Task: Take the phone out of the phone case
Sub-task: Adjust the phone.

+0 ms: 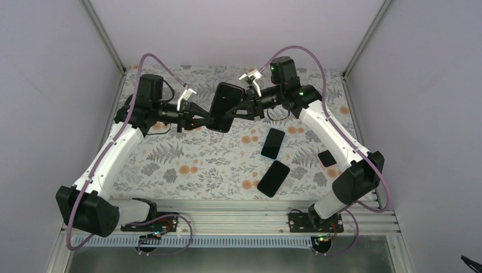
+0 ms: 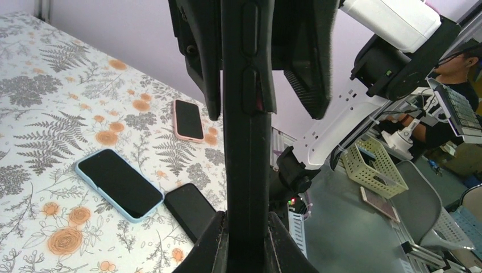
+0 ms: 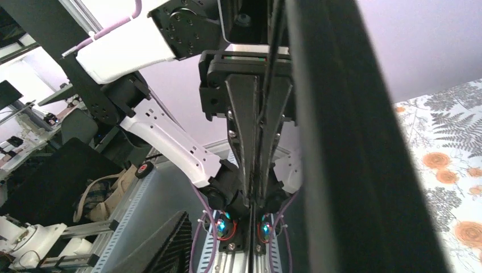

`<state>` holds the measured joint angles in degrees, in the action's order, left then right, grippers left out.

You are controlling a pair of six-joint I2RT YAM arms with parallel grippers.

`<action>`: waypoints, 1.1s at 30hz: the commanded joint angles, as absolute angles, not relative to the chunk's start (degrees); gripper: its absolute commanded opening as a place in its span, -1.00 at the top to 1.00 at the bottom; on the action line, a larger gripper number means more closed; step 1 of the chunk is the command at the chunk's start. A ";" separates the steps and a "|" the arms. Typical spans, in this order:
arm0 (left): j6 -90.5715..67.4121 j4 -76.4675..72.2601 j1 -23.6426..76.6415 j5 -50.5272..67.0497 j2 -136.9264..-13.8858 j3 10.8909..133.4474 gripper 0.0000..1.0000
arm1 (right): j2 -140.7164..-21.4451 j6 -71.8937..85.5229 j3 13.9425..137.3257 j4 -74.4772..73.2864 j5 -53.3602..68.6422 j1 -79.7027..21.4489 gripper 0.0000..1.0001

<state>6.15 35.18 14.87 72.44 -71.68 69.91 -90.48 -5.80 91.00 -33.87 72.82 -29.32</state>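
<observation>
A: Why is the phone held aloft near the desk's far edge?
B: The left gripper is clamped tight on it and the right gripper is closing on it, probably to pry the case apart.

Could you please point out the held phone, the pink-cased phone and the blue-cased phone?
held phone (image 1: pixel 225 102): top external view, middle of its dark face.
pink-cased phone (image 2: pixel 188 120): left wrist view, centre of its screen.
blue-cased phone (image 2: pixel 120 183): left wrist view, centre of its screen.
</observation>
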 commanded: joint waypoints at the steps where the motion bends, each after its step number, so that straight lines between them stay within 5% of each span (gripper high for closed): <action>1: 4.99 31.25 14.67 75.79 -70.19 69.55 0.95 | -89.60 -1.51 91.16 -29.37 73.59 -30.22 0.16; 10: 5.78 31.25 14.61 74.81 -69.38 69.02 0.94 | -91.10 2.37 92.45 -27.08 73.74 -30.41 0.69; 13: 9.04 34.27 14.22 74.88 -69.51 69.70 0.78 | -90.61 2.39 92.27 -27.01 73.89 -30.41 0.91; 19: 18.54 43.75 13.30 73.80 -70.48 74.45 0.04 | -88.93 2.49 92.15 -27.06 75.66 -29.57 0.92; 33: 17.71 41.35 13.33 71.06 -67.73 69.59 0.07 | -87.01 3.37 91.51 -26.38 78.85 -27.95 0.92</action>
